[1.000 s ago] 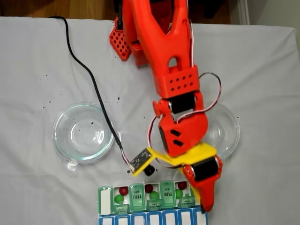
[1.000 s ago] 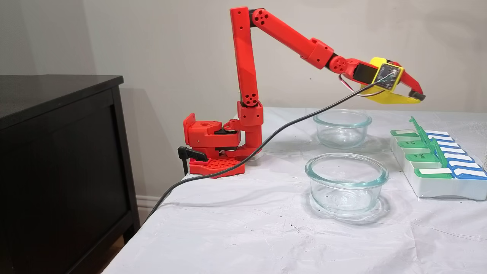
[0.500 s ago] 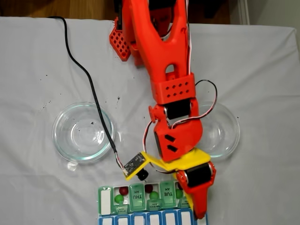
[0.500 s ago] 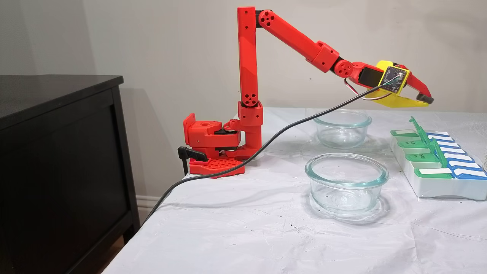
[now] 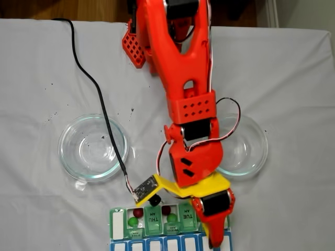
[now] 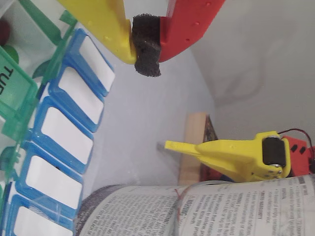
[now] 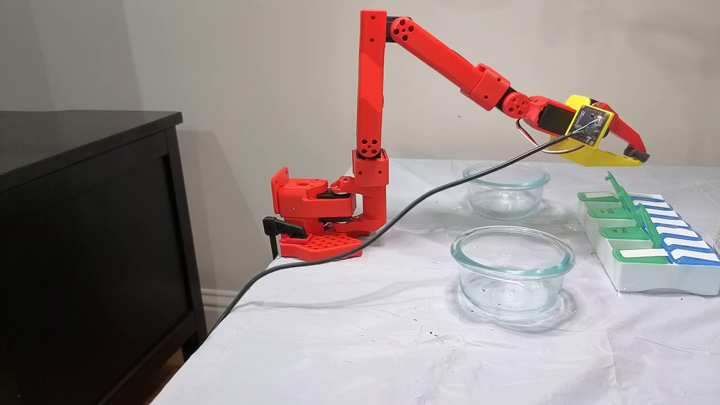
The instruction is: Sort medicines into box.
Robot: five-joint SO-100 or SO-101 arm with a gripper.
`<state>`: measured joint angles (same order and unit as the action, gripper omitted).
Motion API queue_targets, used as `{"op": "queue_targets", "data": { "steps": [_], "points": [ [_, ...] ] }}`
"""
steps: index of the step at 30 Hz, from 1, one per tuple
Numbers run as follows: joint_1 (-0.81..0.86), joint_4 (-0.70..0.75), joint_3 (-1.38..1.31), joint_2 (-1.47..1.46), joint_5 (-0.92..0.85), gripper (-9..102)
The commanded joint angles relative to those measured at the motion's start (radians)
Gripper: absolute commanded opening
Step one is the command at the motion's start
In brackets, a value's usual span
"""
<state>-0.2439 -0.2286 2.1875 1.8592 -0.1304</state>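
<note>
1. Tabletop [image 7: 349, 337], under white cloth, carries the whole rig; dark cabinet [image 7: 84, 225] stands to its left in the side fixed view.
2. Red arm [image 7: 439, 56], clamped at the tabletop's far-left edge in that view, reaches out & down w/ a black cable [image 7: 394, 216] trailing off its wrist.
3. Two clear glass dishes, near one [image 7: 512, 270] & far one [image 7: 506, 188], sit betw. the arm base & the box; in the top-down fixed view they lie left [image 5: 93, 147] and right [image 5: 243, 146] of the arm.
4. The box [image 7: 647, 236] rests at the right end of the tabletop in the side fixed view, several green lids up; top-down fixed view shows it at the bottom edge [image 5: 152, 225], blue row nearest the camera.
5. Claw [image 7: 638, 154] hangs above the box, apart from it; wrist view shows its yellow & red tips pressed together [image 6: 146, 44] on their black foam pad, nothing betw. them.
6. Medicines lie in open compartments: dark red pills [image 5: 138, 213] [image 5: 166, 210] w/ green pills [image 5: 133, 221] [image 5: 171, 217] just beside; others hidden by the arm.
</note>
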Motion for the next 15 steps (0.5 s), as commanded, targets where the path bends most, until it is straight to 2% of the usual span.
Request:
{"op": "queue_targets", "data": {
  "steps": [1,5,15],
  "points": [
    [-0.026,0.038,-0.071,0.078,0.0,0],
    [-0.029,0.086,-0.08,0.077,0.009,0],
    [-0.017,0.345,-0.15,0.086,0.015,0]
  ]
}}
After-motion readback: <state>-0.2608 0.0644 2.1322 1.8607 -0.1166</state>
